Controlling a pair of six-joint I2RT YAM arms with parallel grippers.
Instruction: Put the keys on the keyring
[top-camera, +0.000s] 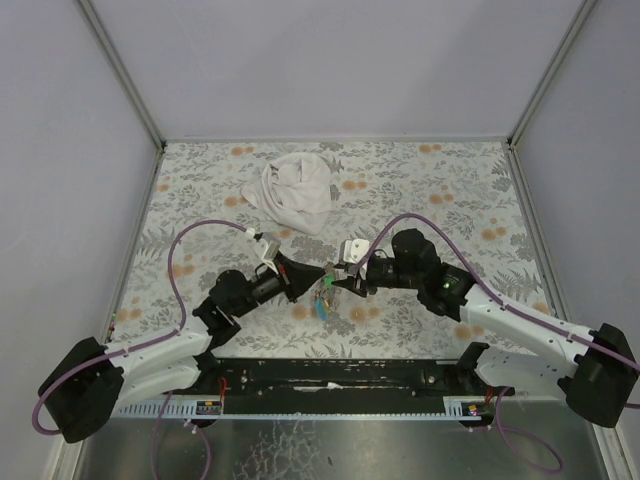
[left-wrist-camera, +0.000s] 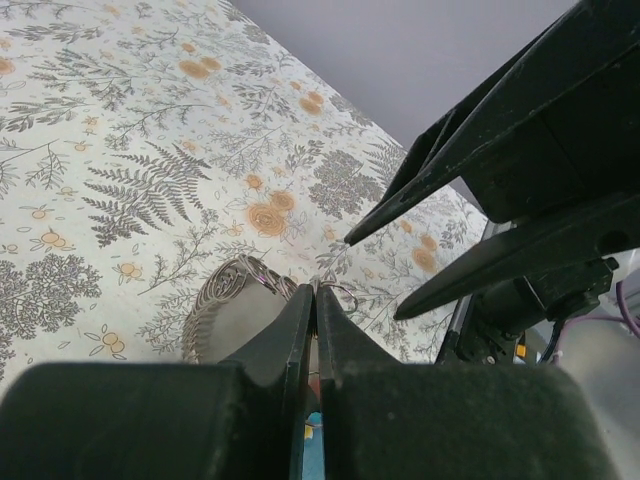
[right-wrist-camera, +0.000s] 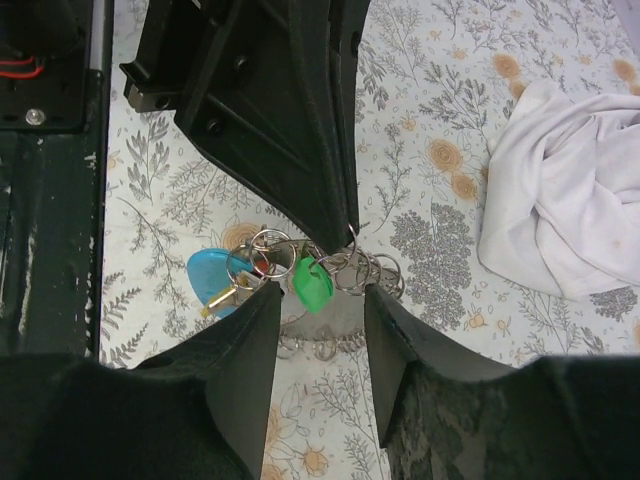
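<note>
- Keys (right-wrist-camera: 262, 268) with light-blue and green heads are bunched together with the keyring (right-wrist-camera: 350, 270) at the front middle of the flowered surface (top-camera: 450, 190), between the tips of the two arms.
- The left claw (left-wrist-camera: 315, 287) has its fingers pressed together, pinching a thin wire ring of the keyring at their very tip.
- The right claw (right-wrist-camera: 322, 288) faces it with fingers apart; in its wrist view the green key head sits in the gap, touching neither finger.
- The light-blue head (right-wrist-camera: 208, 280) lies beside red and yellow bits.
- The grey strap loop (left-wrist-camera: 215, 300) rests just under the left fingertips.
- A crumpled white cloth (top-camera: 295, 192) lies farther back, well apart from the bunch.
</note>
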